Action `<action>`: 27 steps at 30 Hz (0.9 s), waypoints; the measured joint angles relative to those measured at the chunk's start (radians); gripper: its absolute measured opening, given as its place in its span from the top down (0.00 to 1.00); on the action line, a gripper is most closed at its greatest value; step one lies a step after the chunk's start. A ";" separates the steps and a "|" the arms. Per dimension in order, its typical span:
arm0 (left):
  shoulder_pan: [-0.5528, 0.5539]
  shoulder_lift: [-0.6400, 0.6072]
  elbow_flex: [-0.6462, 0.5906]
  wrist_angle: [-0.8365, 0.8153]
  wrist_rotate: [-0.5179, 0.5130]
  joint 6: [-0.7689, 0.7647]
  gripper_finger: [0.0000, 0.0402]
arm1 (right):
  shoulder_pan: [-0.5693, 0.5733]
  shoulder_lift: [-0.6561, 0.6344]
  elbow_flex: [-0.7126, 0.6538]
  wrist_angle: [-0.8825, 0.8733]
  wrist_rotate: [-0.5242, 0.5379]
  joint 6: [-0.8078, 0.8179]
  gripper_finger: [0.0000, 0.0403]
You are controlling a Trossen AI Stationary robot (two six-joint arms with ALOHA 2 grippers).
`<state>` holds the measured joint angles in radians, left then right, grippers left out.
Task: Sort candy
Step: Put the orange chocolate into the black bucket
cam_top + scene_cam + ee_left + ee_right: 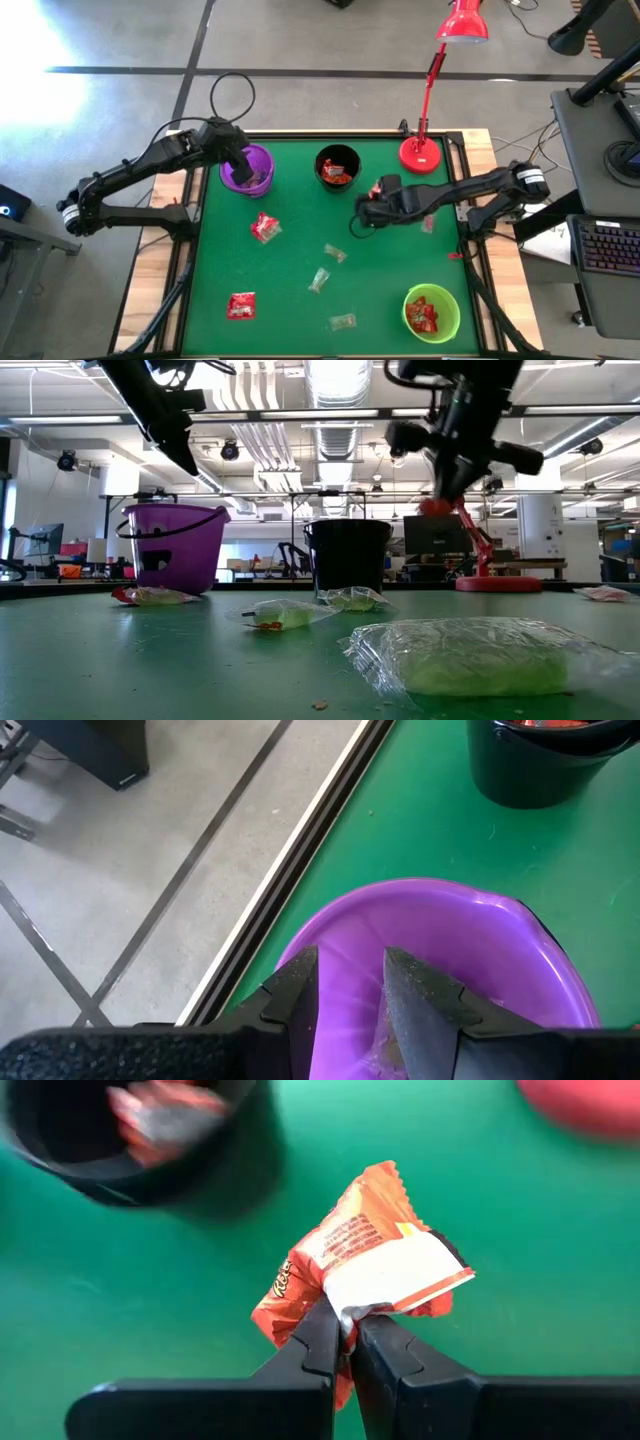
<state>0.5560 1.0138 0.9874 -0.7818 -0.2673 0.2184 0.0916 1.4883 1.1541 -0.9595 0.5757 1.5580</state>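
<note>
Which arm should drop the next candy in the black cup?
Right, likely. The right gripper already pinches an orange candy, lifted beside the black cup. The left gripper is over the purple cup, jaws apart, holding nothing.

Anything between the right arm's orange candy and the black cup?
Nothing visible. The right gripper is shut on the orange candy, and only bare green mat lies between it and the black cup.
</note>
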 joint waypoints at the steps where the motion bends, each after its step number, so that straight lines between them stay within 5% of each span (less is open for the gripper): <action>1: 0.000 0.000 0.000 0.000 0.000 0.000 0.76 | -0.012 0.000 0.020 0.001 0.015 -0.044 0.97; 8: 0.000 0.000 0.000 0.000 0.002 0.000 0.76 | -0.121 0.000 0.094 0.044 0.029 -0.251 0.97; 18: 0.000 0.000 0.000 0.000 0.020 0.001 0.76 | -0.266 0.012 0.097 0.401 -0.075 -0.543 0.97; 27: 0.000 0.000 0.000 0.000 0.019 0.001 0.76 | -0.298 0.074 0.127 0.470 -0.123 -0.689 0.97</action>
<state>0.5560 1.0138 0.9871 -0.7818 -0.2481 0.2192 -0.2066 1.5623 1.2812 -0.4896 0.4527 0.8693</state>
